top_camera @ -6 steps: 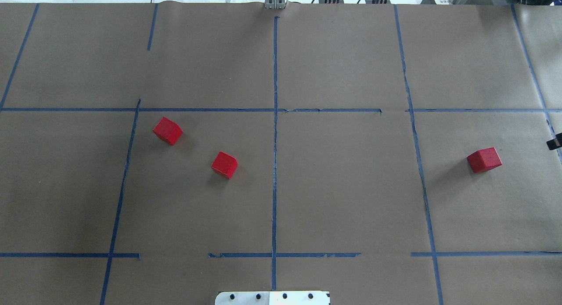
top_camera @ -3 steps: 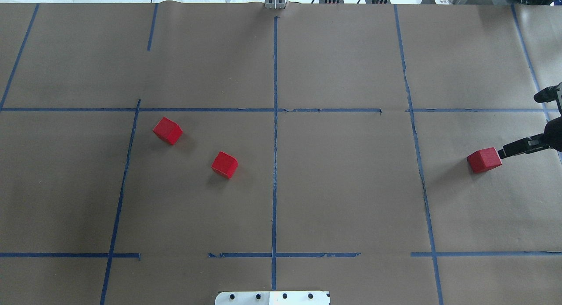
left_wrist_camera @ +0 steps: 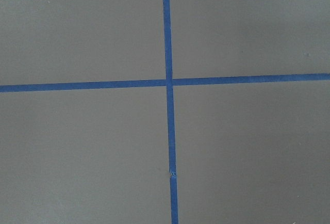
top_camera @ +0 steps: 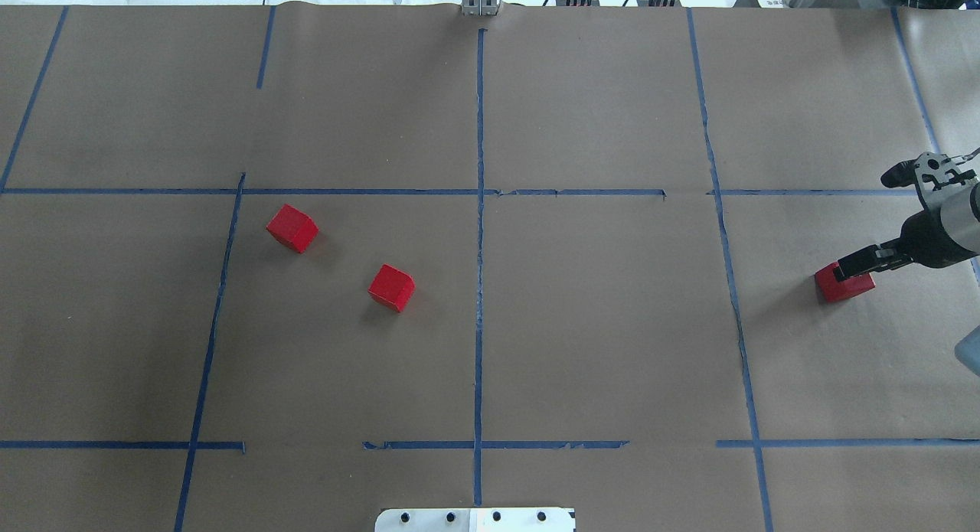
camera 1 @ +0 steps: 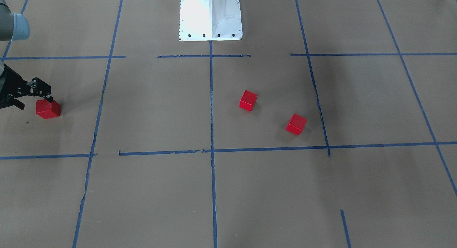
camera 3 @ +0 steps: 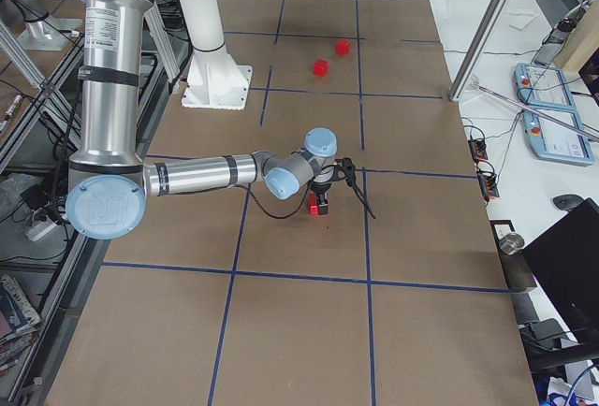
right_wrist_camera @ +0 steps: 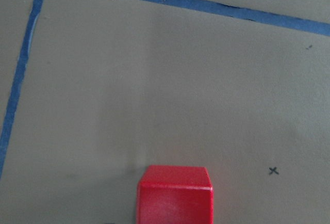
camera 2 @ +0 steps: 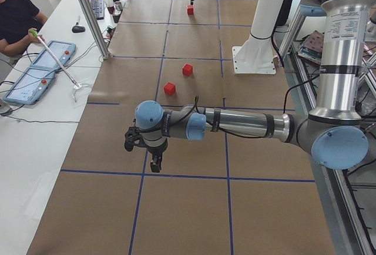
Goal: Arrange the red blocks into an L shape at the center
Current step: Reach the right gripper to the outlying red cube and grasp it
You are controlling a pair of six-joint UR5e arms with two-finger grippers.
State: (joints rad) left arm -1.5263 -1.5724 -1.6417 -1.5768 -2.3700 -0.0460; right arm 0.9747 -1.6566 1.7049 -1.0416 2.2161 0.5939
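Three red blocks lie on the brown paper. Two sit in the left half of the center cell [top_camera: 582, 318]: one [top_camera: 292, 228] near its far left corner, one [top_camera: 391, 288] closer to the blue middle line. The third [top_camera: 844, 283] lies in the cell to the right. My right gripper [top_camera: 859, 269] hangs just above this third block, its jaws apart in the front view [camera 1: 34, 101], one finger [camera 1: 48, 96] over the block's top. The right wrist view shows the block [right_wrist_camera: 175, 195] at bottom centre. My left gripper [camera 2: 154, 165] points down over bare paper; it is open.
The white robot base [camera 1: 210, 16] stands at the table's near edge. A side table with control tablets [camera 2: 47, 67], an aluminium post [camera 2: 94, 20] and an operator is beyond the far edge. The left wrist view shows only a blue tape crossing [left_wrist_camera: 169, 82].
My right arm came in from the right edge and moved left until its gripper is over the right-hand block. The three blocks have not moved.
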